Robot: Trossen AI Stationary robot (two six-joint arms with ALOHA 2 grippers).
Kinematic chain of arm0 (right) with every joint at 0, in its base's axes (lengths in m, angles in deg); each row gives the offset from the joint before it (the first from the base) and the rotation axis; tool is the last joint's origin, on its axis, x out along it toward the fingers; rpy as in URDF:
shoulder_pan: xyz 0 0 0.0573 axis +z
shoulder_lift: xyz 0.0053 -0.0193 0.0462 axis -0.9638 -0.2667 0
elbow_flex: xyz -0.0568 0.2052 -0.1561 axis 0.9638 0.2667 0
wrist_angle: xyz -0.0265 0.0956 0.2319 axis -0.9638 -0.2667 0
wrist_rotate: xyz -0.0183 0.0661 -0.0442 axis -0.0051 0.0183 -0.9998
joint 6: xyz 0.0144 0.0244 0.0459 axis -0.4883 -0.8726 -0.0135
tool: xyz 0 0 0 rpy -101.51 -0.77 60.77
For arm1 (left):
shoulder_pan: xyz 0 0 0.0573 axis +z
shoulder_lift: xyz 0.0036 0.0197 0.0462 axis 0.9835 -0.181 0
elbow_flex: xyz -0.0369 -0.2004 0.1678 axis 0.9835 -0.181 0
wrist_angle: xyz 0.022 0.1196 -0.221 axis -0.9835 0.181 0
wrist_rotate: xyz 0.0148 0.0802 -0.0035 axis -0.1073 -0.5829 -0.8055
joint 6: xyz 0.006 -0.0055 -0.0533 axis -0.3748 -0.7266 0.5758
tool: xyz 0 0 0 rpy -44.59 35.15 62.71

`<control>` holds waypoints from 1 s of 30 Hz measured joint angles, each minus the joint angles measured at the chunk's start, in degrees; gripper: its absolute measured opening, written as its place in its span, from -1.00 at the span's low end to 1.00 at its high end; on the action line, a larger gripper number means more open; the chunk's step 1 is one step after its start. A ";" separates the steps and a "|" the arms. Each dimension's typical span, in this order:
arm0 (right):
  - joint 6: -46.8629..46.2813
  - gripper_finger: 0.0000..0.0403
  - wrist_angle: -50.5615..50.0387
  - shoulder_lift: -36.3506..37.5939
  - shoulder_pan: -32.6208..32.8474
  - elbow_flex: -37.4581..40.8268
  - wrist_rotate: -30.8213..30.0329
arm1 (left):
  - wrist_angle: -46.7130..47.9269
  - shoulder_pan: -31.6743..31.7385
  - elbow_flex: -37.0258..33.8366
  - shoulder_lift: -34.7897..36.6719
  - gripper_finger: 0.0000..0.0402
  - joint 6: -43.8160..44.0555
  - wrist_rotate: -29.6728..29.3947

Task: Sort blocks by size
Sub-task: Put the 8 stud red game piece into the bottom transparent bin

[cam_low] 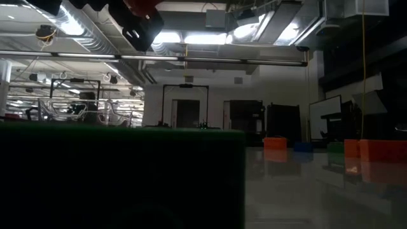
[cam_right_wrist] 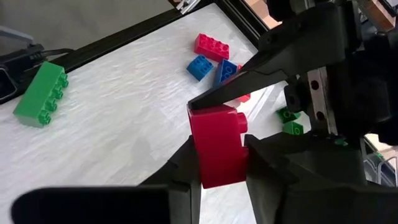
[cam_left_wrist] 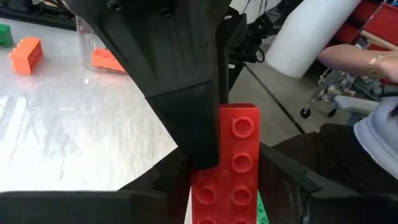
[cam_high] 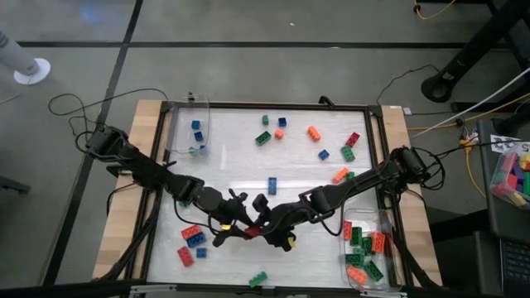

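Jaws of both arms meet on one long red brick [cam_right_wrist: 217, 149] above the middle of the surface [cam_high: 240, 178], nearer its front edge. Right gripper [cam_right_wrist: 219, 163] pinches the brick between its two fingers, seen plainly in its wrist view. Left gripper [cam_left_wrist: 225, 163] has a finger on each side of the brick, with the brick standing between its fingers; it looks like a handover, or a pull to part stacked pieces, but I cannot tell which.

Progress, as judged: partly done. Clear bin at the right front corner [cam_high: 389, 248] holds a heap of longer red, orange and green bricks. Clear bin at the left rear corner [cam_high: 203, 108] holds a few small blue ones. Loose bricks left: a scatter across the rear half [cam_high: 315, 132], one blue near the centre [cam_high: 272, 185], a red-and-blue cluster at left front [cam_high: 191, 242], one green at the front edge [cam_high: 258, 279].

Pose: both arms reach inward from their sides, forearms angled toward each other, wrists nearly touching.
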 joint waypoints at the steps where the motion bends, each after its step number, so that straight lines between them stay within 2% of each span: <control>1: -0.75 -0.53 -0.11 0.00 -0.01 0.00 -0.01 | 0.01 0.01 0.00 0.00 -0.24 -0.12 -0.03; 5: -3.67 -0.47 -2.14 0.49 0.01 0.04 0.29 | 0.49 0.04 0.00 0.02 -0.13 0.61 -0.36; 10: -7.65 -0.54 -6.94 3.07 0.04 0.09 0.65 | 1.64 0.38 0.07 0.12 0.02 0.78 -0.16; 14: -14.67 -0.54 -14.78 6.08 0.10 0.09 2.39 | 4.09 1.50 0.07 0.24 0.07 0.17 -0.03; 21: -37.40 -0.47 -36.81 12.86 3.20 0.09 4.50 | 12.86 4.46 0.07 0.24 0.05 1.14 -0.03; 26: -55.41 -0.54 -52.39 16.26 8.36 0.09 4.50 | 15.94 6.47 0.07 0.24 0.05 4.77 -0.05; 30: -69.57 -0.50 -63.03 16.41 13.96 0.09 4.48 | 17.03 7.44 0.07 0.24 0.05 5.77 -0.05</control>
